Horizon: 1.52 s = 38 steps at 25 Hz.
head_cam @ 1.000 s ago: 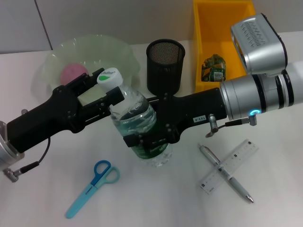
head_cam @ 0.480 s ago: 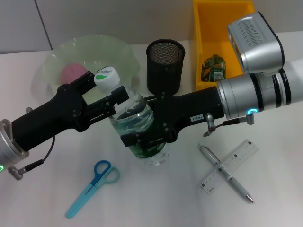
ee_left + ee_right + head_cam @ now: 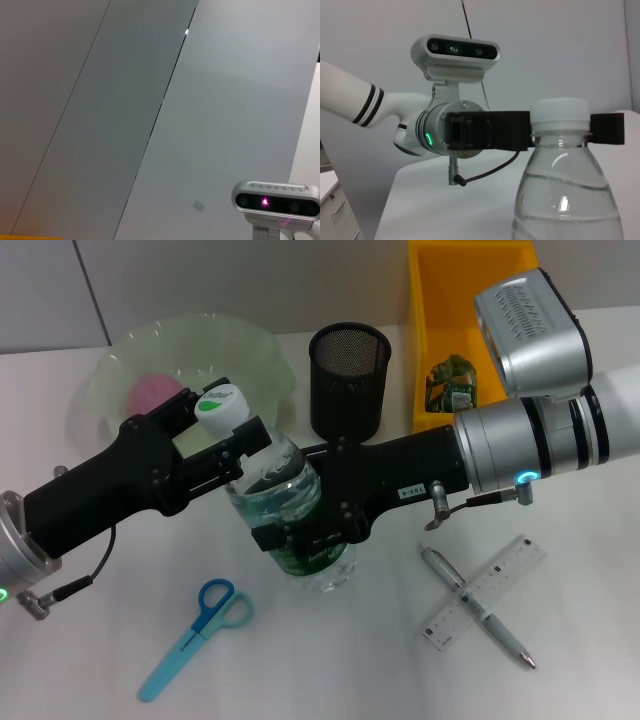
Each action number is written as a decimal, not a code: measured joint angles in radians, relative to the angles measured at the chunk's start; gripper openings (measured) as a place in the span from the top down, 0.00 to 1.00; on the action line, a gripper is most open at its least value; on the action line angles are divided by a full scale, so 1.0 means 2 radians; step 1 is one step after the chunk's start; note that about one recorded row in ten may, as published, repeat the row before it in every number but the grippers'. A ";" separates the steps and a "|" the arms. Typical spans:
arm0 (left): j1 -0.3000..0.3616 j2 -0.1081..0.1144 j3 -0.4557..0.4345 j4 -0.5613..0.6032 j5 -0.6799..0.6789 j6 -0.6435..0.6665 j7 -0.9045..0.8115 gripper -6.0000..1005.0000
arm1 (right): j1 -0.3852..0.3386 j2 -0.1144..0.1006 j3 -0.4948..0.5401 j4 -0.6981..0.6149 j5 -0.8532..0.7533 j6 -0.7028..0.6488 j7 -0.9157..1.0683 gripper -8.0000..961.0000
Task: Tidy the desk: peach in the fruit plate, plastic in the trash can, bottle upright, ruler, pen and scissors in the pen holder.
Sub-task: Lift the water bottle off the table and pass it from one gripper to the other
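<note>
A clear water bottle (image 3: 285, 485) with a white cap stands nearly upright at the table's middle, tilted a little. My left gripper (image 3: 232, 422) is still part open around its neck just under the cap, which the right wrist view confirms for the left gripper (image 3: 559, 131) and bottle (image 3: 565, 200). My right gripper (image 3: 305, 540) is shut on the bottle's lower body. The pink peach (image 3: 152, 393) lies in the pale green fruit plate (image 3: 250, 345). Crumpled plastic (image 3: 452, 385) sits in the yellow trash can (image 3: 425, 300). Blue scissors (image 3: 195, 635) lie front left. The ruler (image 3: 497, 582) and pen (image 3: 505, 637) lie crossed front right.
The black mesh pen holder (image 3: 349, 380) stands just behind the bottle, between plate and trash can. The left wrist view shows only the grey wall and the right arm's wrist camera (image 3: 276, 200).
Only the right arm has shifted slightly left with the bottle. Its cap has moved left a little, and the bottle is tilted about as before.
</note>
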<state>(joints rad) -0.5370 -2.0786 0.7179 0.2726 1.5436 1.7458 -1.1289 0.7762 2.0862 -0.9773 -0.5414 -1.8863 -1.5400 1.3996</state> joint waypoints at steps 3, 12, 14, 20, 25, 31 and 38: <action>-0.001 0.000 0.000 -0.001 0.000 0.000 0.000 0.33 | 0.000 0.000 0.000 0.000 0.000 0.000 0.000 0.19; -0.002 0.000 0.000 -0.005 -0.001 -0.001 0.000 0.37 | 0.000 0.000 0.000 0.000 0.002 0.000 -0.001 0.18; -0.001 0.000 0.000 -0.005 -0.001 -0.001 0.000 0.40 | 0.000 0.000 0.000 0.000 0.002 0.000 -0.001 0.18; -0.002 0.000 0.000 -0.005 -0.001 -0.001 0.002 0.41 | 0.001 0.000 0.000 0.000 0.002 0.000 -0.001 0.18; -0.001 0.000 0.004 -0.006 -0.003 0.000 0.006 0.43 | 0.001 0.000 0.000 0.000 0.003 -0.002 -0.001 0.18; -0.001 0.000 0.005 -0.006 -0.005 0.000 0.005 0.47 | 0.001 0.000 0.000 0.000 0.004 -0.004 -0.001 0.17; -0.001 0.001 0.005 -0.006 -0.006 0.001 0.002 0.56 | 0.000 -0.001 0.000 -0.002 0.007 -0.006 0.004 0.17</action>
<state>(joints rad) -0.5389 -2.0773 0.7277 0.2608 1.5318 1.7471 -1.1254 0.7755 2.0849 -0.9778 -0.5462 -1.8728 -1.5520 1.4077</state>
